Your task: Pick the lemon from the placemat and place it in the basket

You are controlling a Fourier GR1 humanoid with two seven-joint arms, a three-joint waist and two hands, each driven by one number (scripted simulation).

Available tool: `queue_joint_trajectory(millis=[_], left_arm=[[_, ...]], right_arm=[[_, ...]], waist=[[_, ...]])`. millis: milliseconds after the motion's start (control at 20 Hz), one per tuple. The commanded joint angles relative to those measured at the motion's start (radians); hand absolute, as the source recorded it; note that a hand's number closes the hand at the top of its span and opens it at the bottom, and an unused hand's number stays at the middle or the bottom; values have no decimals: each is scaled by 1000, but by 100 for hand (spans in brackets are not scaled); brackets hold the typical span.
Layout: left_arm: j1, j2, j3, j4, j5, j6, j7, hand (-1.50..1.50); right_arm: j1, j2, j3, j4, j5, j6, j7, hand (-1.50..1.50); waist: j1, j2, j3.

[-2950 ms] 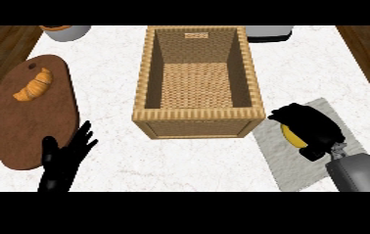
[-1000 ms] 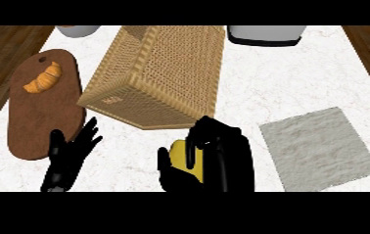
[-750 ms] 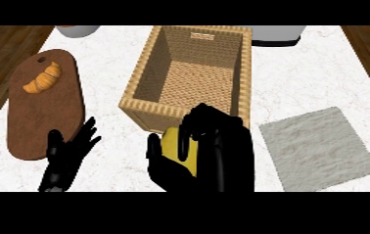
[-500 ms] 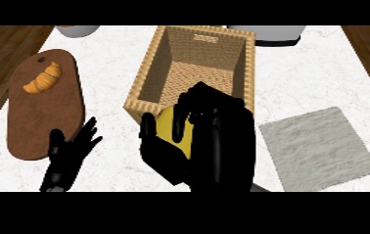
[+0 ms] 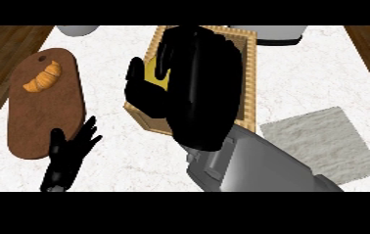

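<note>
My right hand (image 5: 195, 86) hangs over the woven basket (image 5: 248, 81), fingers and thumb curled round the yellow lemon (image 5: 154, 74). Only a small patch of the lemon shows between thumb and fingers. The hand and its grey forearm (image 5: 253, 164) hide most of the basket's inside. The grey placemat (image 5: 318, 142) lies at the right with nothing on it. At the lower left my left hand (image 5: 66, 154) rests open, fingers up.
A brown cutting board (image 5: 43, 115) with a croissant (image 5: 43, 77) lies at the left. A grey bowl (image 5: 78, 29) and a metal pot (image 5: 278, 33) stand at the counter's far edge. White marble counter surrounds the basket.
My right hand has carried the lemon from the grey placemat up and forward over the basket. The left hand has stayed where it was.
</note>
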Motion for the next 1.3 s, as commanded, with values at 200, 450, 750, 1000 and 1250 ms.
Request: queue_joint_trajectory(millis=[200,450,750,1000,1250], left_arm=[[50,-8,-12,49,0,-28,-29,0],[38,2,12,34,8,-22,-21,0],[64,-8,12,22,12,-22,-19,0],[-8,23,51,67,31,-48,12,0],[35,-20,25,29,-1,1,14,0]], right_arm=[[-155,11,-92,240,-112,-76,157,150],[-95,11,-128,321,-156,-231,76,150],[0,11,-140,367,-236,-404,-51,150],[3,12,-155,462,-291,-475,-145,150],[58,12,-102,450,-89,-288,13,150]], waist=[[-4,11,-4],[-6,15,-3],[-12,13,-2],[-26,14,-2],[-58,0,-3]])
